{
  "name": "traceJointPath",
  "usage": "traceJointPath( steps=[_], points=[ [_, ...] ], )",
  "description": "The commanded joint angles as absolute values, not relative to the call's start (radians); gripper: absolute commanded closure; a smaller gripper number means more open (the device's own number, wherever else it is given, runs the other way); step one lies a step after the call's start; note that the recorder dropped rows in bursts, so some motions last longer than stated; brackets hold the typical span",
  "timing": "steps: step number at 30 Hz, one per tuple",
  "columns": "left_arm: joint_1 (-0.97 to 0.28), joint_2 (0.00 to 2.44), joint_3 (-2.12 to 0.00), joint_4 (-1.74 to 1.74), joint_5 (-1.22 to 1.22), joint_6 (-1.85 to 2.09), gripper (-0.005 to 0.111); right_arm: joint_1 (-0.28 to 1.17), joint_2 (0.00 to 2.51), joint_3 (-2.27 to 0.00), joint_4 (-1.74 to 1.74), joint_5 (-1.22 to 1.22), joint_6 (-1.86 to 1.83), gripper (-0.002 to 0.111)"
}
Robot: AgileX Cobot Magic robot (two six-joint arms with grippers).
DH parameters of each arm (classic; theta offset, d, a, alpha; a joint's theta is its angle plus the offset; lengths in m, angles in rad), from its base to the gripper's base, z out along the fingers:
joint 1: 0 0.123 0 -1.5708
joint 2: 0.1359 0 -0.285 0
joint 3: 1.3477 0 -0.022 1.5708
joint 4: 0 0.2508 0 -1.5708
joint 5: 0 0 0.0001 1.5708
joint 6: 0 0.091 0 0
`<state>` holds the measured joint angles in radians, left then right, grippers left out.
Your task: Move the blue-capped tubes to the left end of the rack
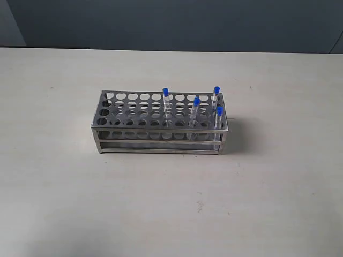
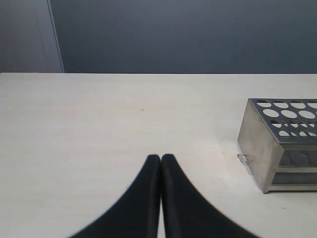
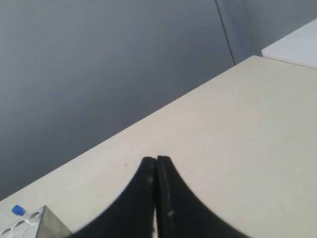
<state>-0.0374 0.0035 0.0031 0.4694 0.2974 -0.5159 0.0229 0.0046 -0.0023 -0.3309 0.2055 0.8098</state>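
Four upright tubes (image 1: 195, 113) stand in the right half of the rack (image 1: 155, 143) on the table (image 1: 64, 187), nearer the right end effector (image 3: 156, 159), which, like the left end effector (image 2: 161, 157), is clenched empty, apart from it.

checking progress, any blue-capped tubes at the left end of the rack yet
No, all four tubes stand from the middle of the rack to its right end.

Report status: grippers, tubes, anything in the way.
Left gripper shut, empty, clear of the rack. Right gripper shut, empty. Four blue-capped tubes standing from mid-rack to right end. Left-end holes free.
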Motion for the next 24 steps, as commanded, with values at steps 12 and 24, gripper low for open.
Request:
traceJointPath(
  steps=[12,24],
  points=[
    [-0.044,0.0,0.0,0.469,0.291,-0.516,0.106,0.025,0.0,0.0,-0.174,0.035,0.819,0.109],
    [-0.044,0.0,0.0,0.469,0.291,-0.516,0.106,0.025,0.0,0.0,-0.147,-0.258,0.821,0.109]
  ],
)
